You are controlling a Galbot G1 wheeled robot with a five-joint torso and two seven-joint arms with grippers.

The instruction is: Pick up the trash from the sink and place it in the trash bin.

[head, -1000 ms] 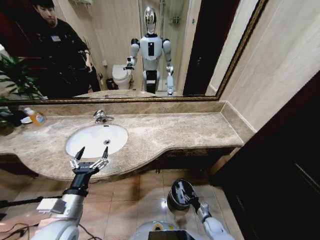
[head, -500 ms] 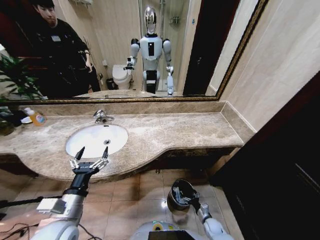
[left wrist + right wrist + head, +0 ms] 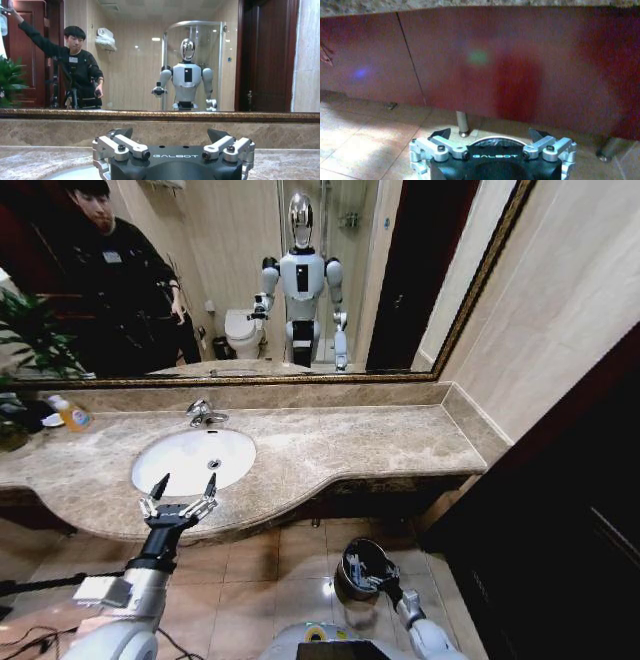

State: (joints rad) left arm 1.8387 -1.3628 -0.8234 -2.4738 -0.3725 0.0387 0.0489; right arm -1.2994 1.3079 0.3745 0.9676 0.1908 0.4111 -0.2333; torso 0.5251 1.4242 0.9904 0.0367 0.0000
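Note:
The white oval sink (image 3: 190, 465) is set into the beige marble counter, with a chrome faucet (image 3: 205, 415) behind it. My left gripper (image 3: 183, 488) hovers open over the sink's front rim, and its spread fingers (image 3: 122, 133) hold nothing. On the floor below the counter stands the dark round trash bin (image 3: 362, 544) with a shiny rim. My right gripper (image 3: 378, 582) hangs open just above the bin's near side, and the bin's rim (image 3: 495, 138) shows between its fingers. The trash is in the bin.
A small bottle of orange liquid (image 3: 72, 416) and a plant (image 3: 30, 330) stand at the counter's far left. A large mirror (image 3: 300, 280) backs the counter. Dark red cabinet fronts (image 3: 470, 63) run under it, above a tiled floor (image 3: 260, 580). A dark door lies to the right.
The right gripper has shifted slightly toward me beside the bin, and the bin's inside looks darker. The left arm has not moved.

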